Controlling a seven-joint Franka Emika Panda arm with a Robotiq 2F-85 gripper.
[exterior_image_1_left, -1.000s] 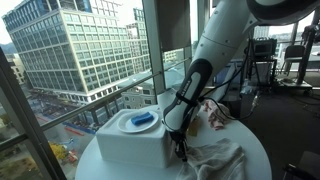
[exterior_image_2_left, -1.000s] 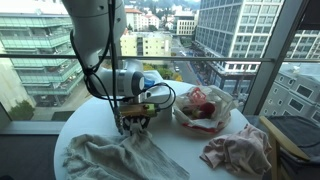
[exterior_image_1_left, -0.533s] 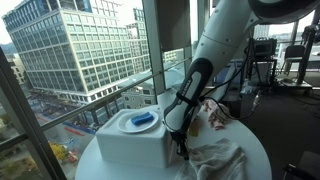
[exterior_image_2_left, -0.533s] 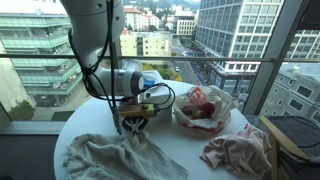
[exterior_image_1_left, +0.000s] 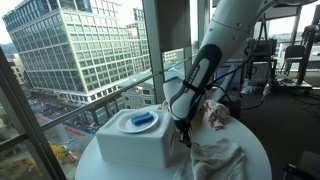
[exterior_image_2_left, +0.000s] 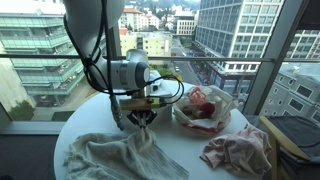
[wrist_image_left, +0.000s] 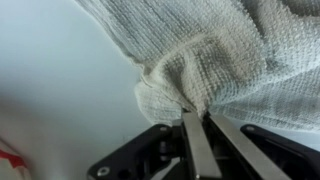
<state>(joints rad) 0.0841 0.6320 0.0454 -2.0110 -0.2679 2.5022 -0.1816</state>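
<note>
L to R in an exterior view: a pale towel (exterior_image_2_left: 100, 155) lies crumpled on the front-left part of the round white table (exterior_image_2_left: 185, 148). One bit of it stands up in a peak that meets the gripper (exterior_image_2_left: 145, 119), which hangs approx. mid-table, pointing down. The gripper is pressed nearly together, pinching a fold of the towel. The wrist view shows this best: the two fingers (wrist_image_left: 193, 150) have a bunched ridge of terry caught at their tips, w/ the rest of the towel spread across the top & right and bare table to the left. Just beside the arm sits a white box (exterior_image_1_left: 125, 148) w/ a blue thing (exterior_image_1_left: 143, 120) on top. Right of the gripper, near but apart, is a clear plastic bag (exterior_image_2_left: 205, 105) w/ sth red inside. Far right, by the table edge, lies a pinkish cloth (exterior_image_2_left: 235, 150), rumpled and well apart from the towel.
</note>
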